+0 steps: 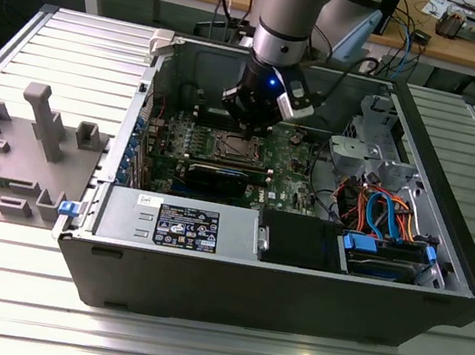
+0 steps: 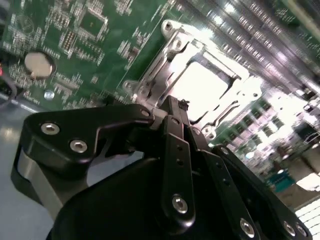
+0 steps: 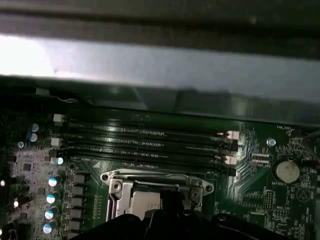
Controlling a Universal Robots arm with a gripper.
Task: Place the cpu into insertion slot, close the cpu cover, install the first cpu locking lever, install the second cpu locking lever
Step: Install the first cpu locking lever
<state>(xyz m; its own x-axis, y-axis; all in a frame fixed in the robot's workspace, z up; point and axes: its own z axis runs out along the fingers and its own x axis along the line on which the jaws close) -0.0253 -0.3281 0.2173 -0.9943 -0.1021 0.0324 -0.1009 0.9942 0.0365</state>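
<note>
The insertion slot (image 1: 232, 147) sits in the middle of the green motherboard (image 1: 293, 164) inside the open computer case. The cpu (image 2: 200, 85) lies in it with its bright metal top showing; it also shows in the first wrist view as the cpu (image 3: 142, 204). The silver cpu cover (image 2: 155, 65) lies flat around it as a frame. My gripper (image 1: 251, 127) hangs just above the slot's edge. In the second wrist view the black fingers (image 2: 172, 150) meet at the tip, so the gripper (image 2: 174, 106) is shut right at the frame's rim. I cannot make out the locking levers.
A round coin battery (image 3: 287, 171) and long memory slots (image 3: 150, 142) flank the socket. The power supply (image 1: 179, 222), the drive cage with orange and blue cables (image 1: 379, 212) and the case walls (image 1: 290, 297) hem in the board. A grey fixture (image 1: 30, 150) lies at the exterior view's left.
</note>
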